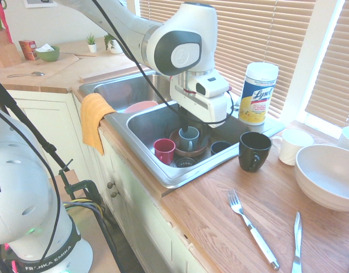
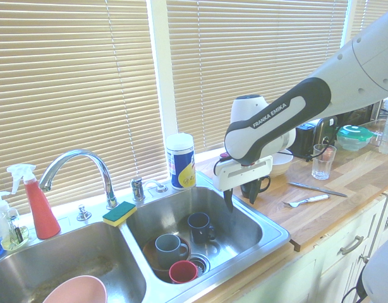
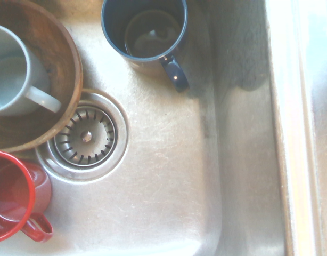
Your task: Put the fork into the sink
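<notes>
The fork [image 1: 251, 228] is slim and silvery, with four tines and a long whitish handle; it lies on the bench [image 1: 214, 210], near the corner of the sink [image 1: 173, 176], tines towards the basin. Just beside it lies a silver knife [image 1: 298, 242]. The pincer [image 2: 239, 199] hangs over the basin, its two tips apart. Below, a red mug [image 1: 164, 150] sits beside a wooden bowl [image 3: 72, 64] holding a grey-blue mug [image 3: 14, 72].
</notes>
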Robot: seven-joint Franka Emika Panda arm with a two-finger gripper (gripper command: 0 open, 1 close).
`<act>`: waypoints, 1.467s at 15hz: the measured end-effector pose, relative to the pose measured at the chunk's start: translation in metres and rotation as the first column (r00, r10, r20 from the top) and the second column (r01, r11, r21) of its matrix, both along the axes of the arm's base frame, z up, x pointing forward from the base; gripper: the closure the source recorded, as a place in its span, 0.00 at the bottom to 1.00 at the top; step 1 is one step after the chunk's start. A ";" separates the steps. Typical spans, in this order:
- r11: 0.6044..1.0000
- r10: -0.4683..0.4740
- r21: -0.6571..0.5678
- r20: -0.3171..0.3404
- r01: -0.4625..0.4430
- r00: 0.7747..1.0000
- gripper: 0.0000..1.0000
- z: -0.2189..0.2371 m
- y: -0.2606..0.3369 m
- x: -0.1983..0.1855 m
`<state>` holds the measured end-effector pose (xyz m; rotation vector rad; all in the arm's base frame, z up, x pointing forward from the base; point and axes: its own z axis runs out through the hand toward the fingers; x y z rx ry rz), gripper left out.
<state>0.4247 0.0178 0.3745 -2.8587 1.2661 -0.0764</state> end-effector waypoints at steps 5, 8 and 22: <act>0.977 0.214 0.002 -0.049 -0.214 0.976 0.00 0.009 -0.025 -0.002; 0.921 0.390 0.018 -0.087 -0.390 0.917 0.00 0.041 -0.078 -0.014; 0.495 0.849 -0.092 -0.162 -0.864 0.504 0.00 -0.032 -0.247 -0.029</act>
